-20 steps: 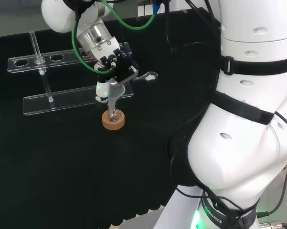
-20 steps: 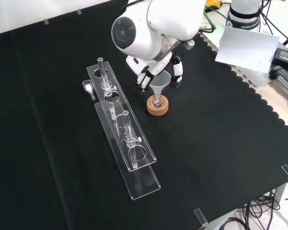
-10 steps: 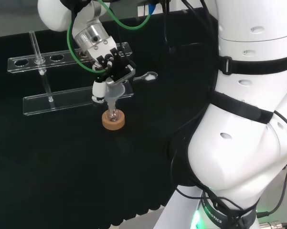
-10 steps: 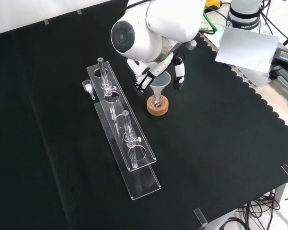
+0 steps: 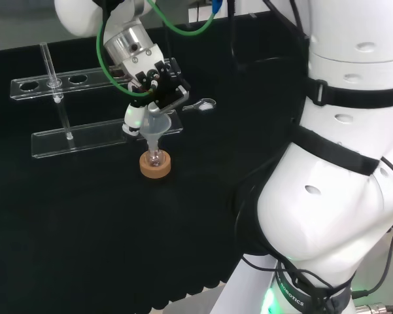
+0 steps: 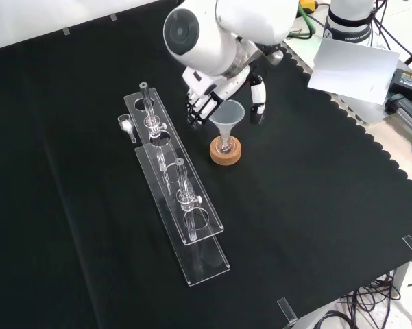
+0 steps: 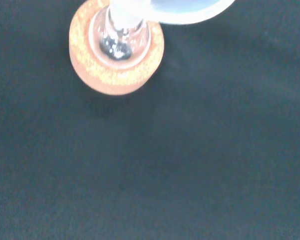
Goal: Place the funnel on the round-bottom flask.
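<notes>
A small round-bottom flask (image 5: 155, 157) (image 6: 224, 145) stands upright in a cork ring (image 5: 155, 169) (image 6: 225, 156) on the black cloth. The clear funnel (image 5: 155, 126) (image 6: 227, 115) sits with its stem in the flask's neck and its cone upward. My hand (image 5: 155, 88) (image 6: 204, 96) hovers just above and behind the funnel. Its fingers are spread to either side of the cone, and a gap shows at the thumb (image 6: 258, 103). The wrist view looks down on the cork ring (image 7: 117, 55), the flask (image 7: 121, 37) and the funnel's rim (image 7: 189, 10).
One long clear two-tier rack holding glass tubes lies to the left of the flask in the front view. A small clear scoop (image 6: 127, 127) (image 5: 203, 103) lies beside it. A white sheet (image 6: 356, 68) lies past the cloth's scalloped edge.
My hand's fingers have spread off the funnel and the hand has risen a little. The funnel stays standing in the flask's neck.
</notes>
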### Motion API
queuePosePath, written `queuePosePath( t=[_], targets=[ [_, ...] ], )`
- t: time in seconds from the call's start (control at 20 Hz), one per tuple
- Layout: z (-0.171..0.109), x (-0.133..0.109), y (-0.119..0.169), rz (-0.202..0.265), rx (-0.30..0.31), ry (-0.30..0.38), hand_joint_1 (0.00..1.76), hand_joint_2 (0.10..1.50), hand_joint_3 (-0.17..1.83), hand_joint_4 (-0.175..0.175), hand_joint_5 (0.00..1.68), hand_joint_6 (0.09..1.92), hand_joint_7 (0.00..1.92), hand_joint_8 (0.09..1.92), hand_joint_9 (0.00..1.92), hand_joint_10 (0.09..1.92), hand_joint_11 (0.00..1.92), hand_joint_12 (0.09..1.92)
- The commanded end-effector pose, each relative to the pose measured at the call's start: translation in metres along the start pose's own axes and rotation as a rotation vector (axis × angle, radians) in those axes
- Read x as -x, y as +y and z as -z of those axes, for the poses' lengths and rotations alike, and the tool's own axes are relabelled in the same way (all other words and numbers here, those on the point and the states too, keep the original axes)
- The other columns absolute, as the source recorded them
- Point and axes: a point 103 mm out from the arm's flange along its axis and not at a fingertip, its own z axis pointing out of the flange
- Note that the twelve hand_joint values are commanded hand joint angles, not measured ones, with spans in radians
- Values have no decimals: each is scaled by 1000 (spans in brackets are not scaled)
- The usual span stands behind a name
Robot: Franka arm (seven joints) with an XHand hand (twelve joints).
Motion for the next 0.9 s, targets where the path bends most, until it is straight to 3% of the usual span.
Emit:
queuePosePath(
  t=[0.05,0.35,0.9],
  targets=[
    [10,19,-21,-1,126,42,545,665,258,-78,172,87,0,449,119,827,239,1491],
    [17,36,-38,2,219,96,560,687,240,-77,202,87,0,591,183,789,236,1481],
    [8,91,-51,-41,282,167,591,701,241,-77,266,87,57,695,295,747,284,1455]
  ],
)
